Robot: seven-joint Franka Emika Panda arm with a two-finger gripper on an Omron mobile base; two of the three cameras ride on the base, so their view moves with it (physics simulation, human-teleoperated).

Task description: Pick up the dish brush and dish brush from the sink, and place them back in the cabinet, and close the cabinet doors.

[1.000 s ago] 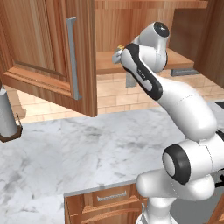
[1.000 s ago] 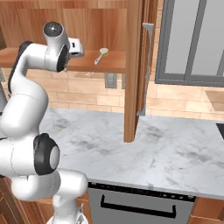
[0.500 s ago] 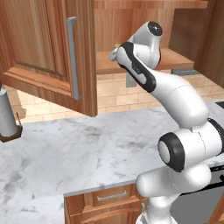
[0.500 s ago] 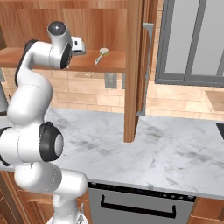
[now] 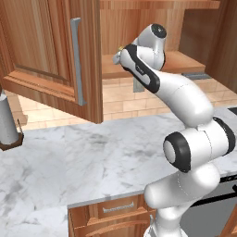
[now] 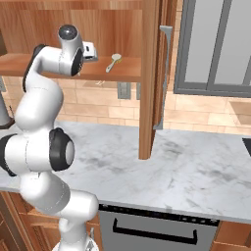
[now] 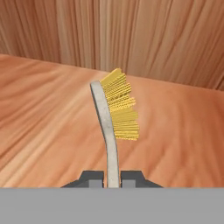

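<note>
Over the cabinet [image 7: 57, 113] shelf, jaws clamp the dish brush [image 7: 114, 118] handle.

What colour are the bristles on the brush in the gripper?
Yellow bristles on a pale grey curved-handled brush; hand view shows them best.

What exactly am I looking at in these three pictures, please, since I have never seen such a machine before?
It is a rendered kitchen with a white jointed robot arm on a drivable base. Two cameras ride on that base, behind the arm to its left and right; the third sits on the hand and looks along the pincer. The arm reaches into an open reddish-brown wooden wall cabinet above a white marble counter. The pincer is shut on the pale handle of a small brush with yellow bristles, held over the shelf. A second small brush with a round pale yellow head already lies on that shelf. Both cabinet doors are open.
</note>
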